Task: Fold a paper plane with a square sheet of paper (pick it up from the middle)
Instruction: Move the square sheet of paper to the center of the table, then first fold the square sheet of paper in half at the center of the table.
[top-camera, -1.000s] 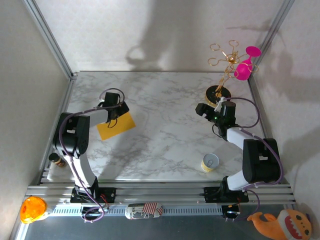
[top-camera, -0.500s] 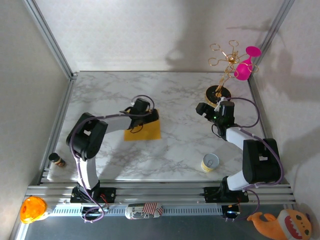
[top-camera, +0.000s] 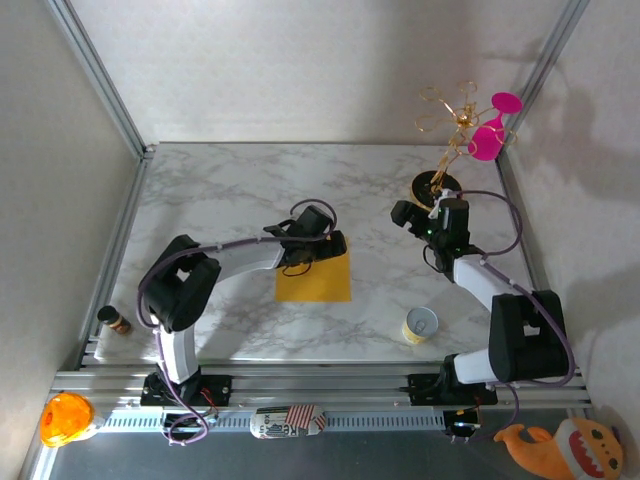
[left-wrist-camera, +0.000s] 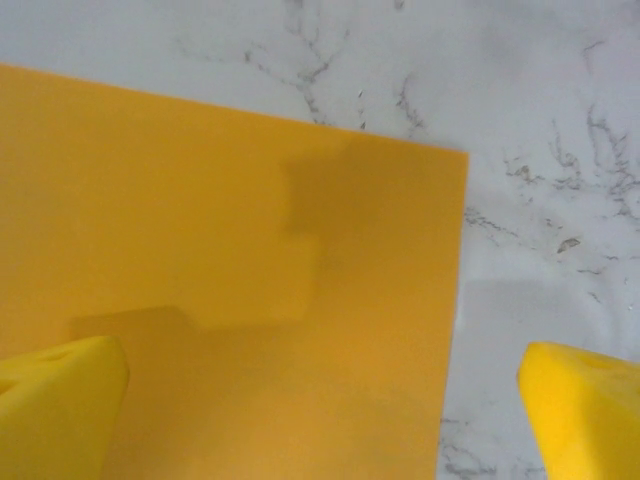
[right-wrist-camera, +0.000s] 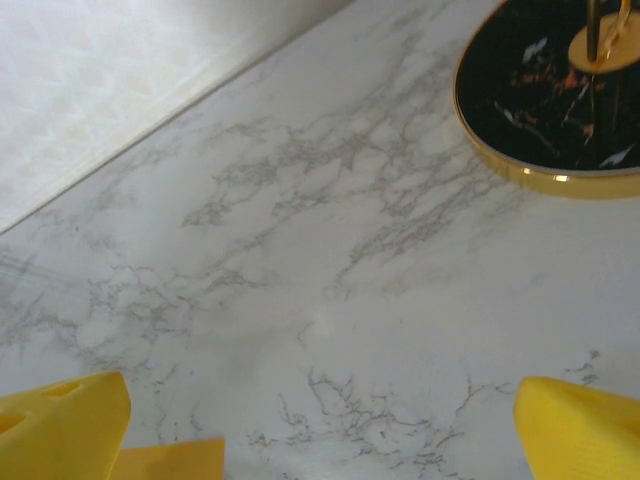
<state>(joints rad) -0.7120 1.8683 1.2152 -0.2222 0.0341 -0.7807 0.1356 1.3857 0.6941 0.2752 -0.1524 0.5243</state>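
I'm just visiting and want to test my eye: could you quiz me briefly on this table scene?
1. True or false: the square sheet of paper lies flat and unfolded.
2. What stands nearest the right gripper? A) a laptop B) the gold stand C) a bowl
3. Which gripper hovers open at the sheet's edge?
Key: 1 true; 2 B; 3 the left gripper.

Square sheet of paper (top-camera: 314, 280) lies flat on the tabletop (top-camera: 220, 190), about centre, a bit toward the near edge. Left gripper (top-camera: 320, 236) sits over the sheet's far edge. Right gripper (top-camera: 404, 214) is to its right, near the stand base (top-camera: 437, 186) by the far right corner. Can (top-camera: 420, 325) stands near the near edge, right side.
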